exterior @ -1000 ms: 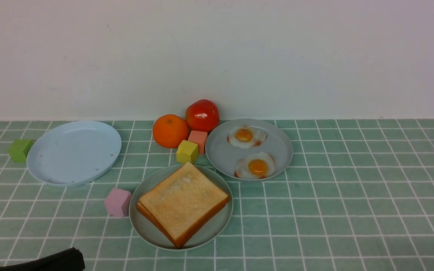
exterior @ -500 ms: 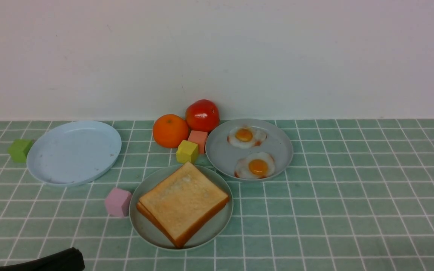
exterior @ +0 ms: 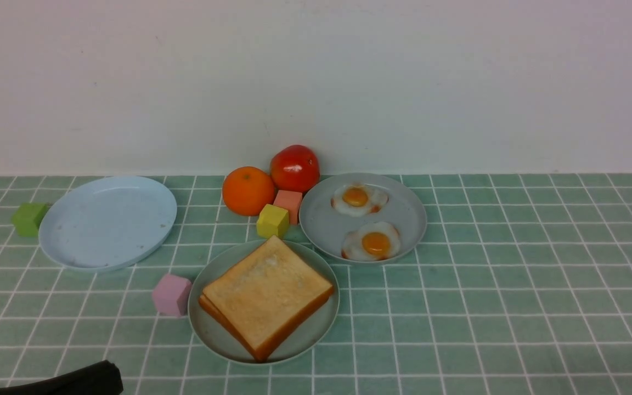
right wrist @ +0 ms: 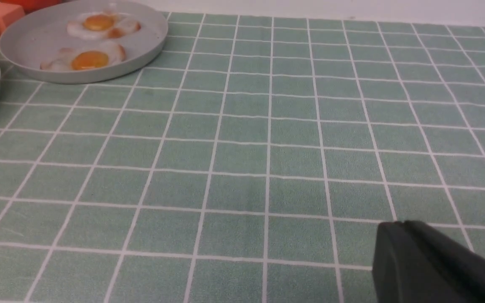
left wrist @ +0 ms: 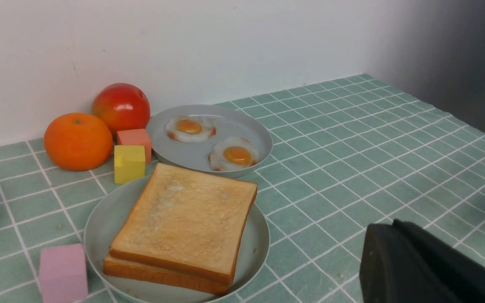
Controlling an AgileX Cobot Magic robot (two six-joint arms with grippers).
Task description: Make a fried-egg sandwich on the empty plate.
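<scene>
Two golden toast slices (exterior: 266,293) lie stacked, slightly offset, on the pale sea-green plate (exterior: 206,329), front centre. From the left wrist view the toast (left wrist: 187,219) shows no egg at its edges. Two fried eggs (exterior: 359,198) (exterior: 372,242) lie on the grey-blue plate (exterior: 404,214) behind and to the right. My left gripper (exterior: 110,373) rests shut at the bottom left edge, well short of the plate; its black tip (left wrist: 390,227) holds nothing. My right gripper (right wrist: 398,225) is shut over bare tiles, outside the front view.
A sky-blue plate (exterior: 107,222) with only specks on it sits at the left, a green cube (exterior: 29,219) beside it. An orange (exterior: 248,190), tomato (exterior: 294,168), yellow cube (exterior: 272,220) and salmon cube (exterior: 289,203) cluster at the back. A pink cube (exterior: 171,294) touches the toast plate's left rim.
</scene>
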